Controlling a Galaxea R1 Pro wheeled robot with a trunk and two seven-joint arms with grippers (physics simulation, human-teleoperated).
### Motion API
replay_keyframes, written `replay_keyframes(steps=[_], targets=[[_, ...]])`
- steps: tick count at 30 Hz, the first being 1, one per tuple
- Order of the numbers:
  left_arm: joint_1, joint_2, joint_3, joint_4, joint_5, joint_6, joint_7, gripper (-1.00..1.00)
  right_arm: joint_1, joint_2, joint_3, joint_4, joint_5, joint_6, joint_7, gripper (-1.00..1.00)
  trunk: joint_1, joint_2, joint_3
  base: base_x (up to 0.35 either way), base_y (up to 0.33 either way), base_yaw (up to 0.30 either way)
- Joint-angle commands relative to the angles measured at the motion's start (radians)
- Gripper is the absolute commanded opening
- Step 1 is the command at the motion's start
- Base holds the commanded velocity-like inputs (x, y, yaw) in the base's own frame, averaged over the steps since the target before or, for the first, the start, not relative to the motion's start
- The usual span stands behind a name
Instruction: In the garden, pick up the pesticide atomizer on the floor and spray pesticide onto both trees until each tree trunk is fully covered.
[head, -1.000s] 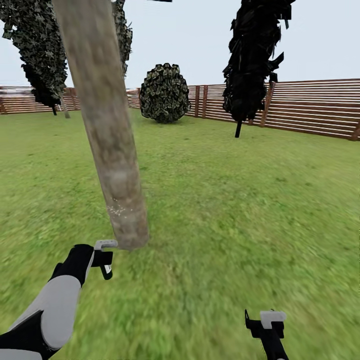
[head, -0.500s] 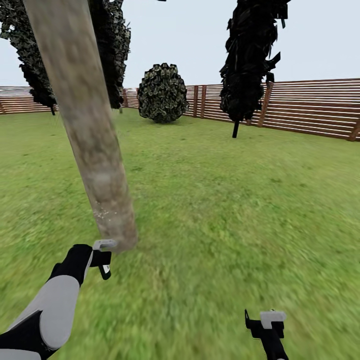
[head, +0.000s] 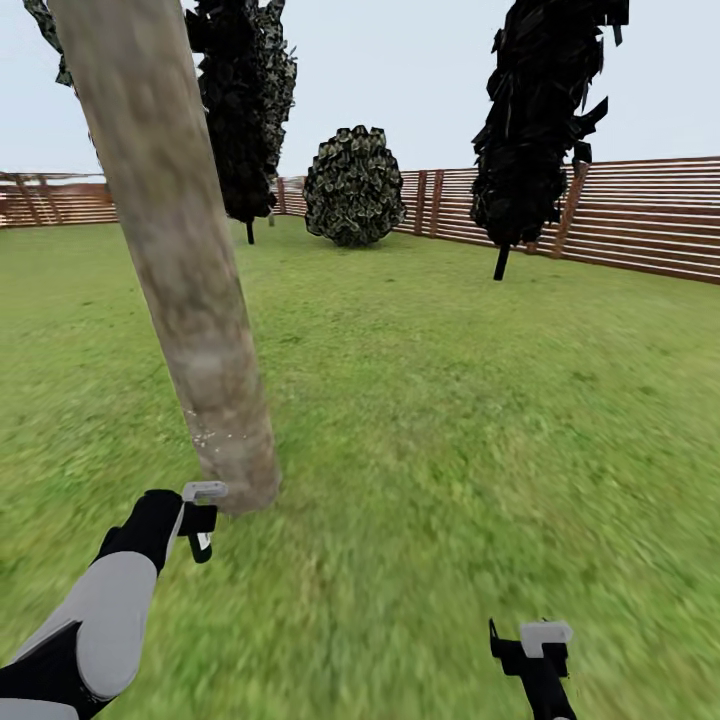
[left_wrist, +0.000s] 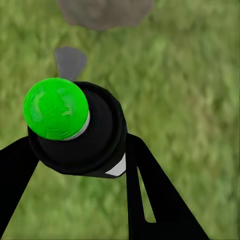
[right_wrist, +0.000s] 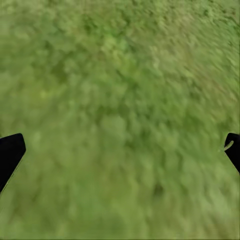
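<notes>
**Left gripper holds the atomizer at the foot of a tree trunk**

Left gripper is closed around the pesticide atomizer, which is seen from above in the left wrist view as a dark round body with a bright green cap, pinched between the two black fingers. In the head view the grey-white part of the left gripper is seen just beside the base of the tree trunk, where the nozzle would need to face the bark for spraying; whether it touches the bark cannot be told. A faint pale speckling is visible low on the trunk, possibly spray, though the render is too soft to be sure.

The trunk is shown as a thick, mottled grey-brown column leaning across the left of the head view, rooted in the green grass floor.

Right gripper is held low over bare grass, well apart from the trunk, with its fingertips spread wide and nothing between them, seemingly kept out of the way.

Further off, a round shrub, two dark conifers and a brown slatted fence are seen at the edge of the garden.
</notes>
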Motion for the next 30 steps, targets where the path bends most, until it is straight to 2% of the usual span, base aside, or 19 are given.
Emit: replay_keyframes(steps=[1, 7, 18, 24, 27, 28, 30], targets=[[-0.001, -0.002, 0.006, 0.0, -0.011, 0.002, -0.009, -1.0, -0.001, 0.0, -0.004, 0.002, 0.011, -0.003, -0.006, 1.0, 0.0, 0.0, -0.001, 0.232, -0.204, 0.278], [-0.001, -0.008, 0.007, 0.005, -0.009, 0.003, -0.008, -1.0, -0.001, 0.0, -0.004, 0.002, 0.011, -0.003, -0.006, 1.0, 0.0, 0.0, -0.001, 0.217, -0.21, 0.273], [-0.001, -0.015, 0.011, 0.004, -0.009, 0.007, -0.012, -1.0, -0.001, 0.0, -0.004, 0.002, 0.011, -0.003, -0.006, 1.0, 0.0, 0.0, -0.001, 0.008, -0.273, 0.021], [-0.004, -0.011, 0.01, -0.008, -0.009, 0.015, -0.016, -1.0, -0.001, 0.0, -0.004, 0.002, 0.011, -0.003, -0.006, 1.0, 0.0, 0.0, -0.001, 0.0, -0.187, 0.236], [-0.023, -0.015, 0.009, -0.01, -0.009, 0.028, -0.018, -1.0, -0.001, 0.0, -0.004, 0.002, 0.01, -0.003, -0.006, 1.0, 0.0, 0.0, -0.001, 0.0, -0.005, 0.275], [-0.092, -0.025, 0.009, -0.01, -0.01, 0.088, -0.019, -1.0, -0.001, -0.001, -0.004, 0.001, 0.01, -0.003, -0.006, 1.0, 0.0, 0.0, -0.001, 0.0, -0.001, 0.276], [-0.153, -0.029, 0.008, -0.01, -0.009, 0.123, -0.02, -1.0, -0.001, -0.001, -0.004, 0.001, 0.009, -0.003, -0.006, 1.0, 0.0, 0.0, -0.001, 0.0, 0.0, 0.271]])
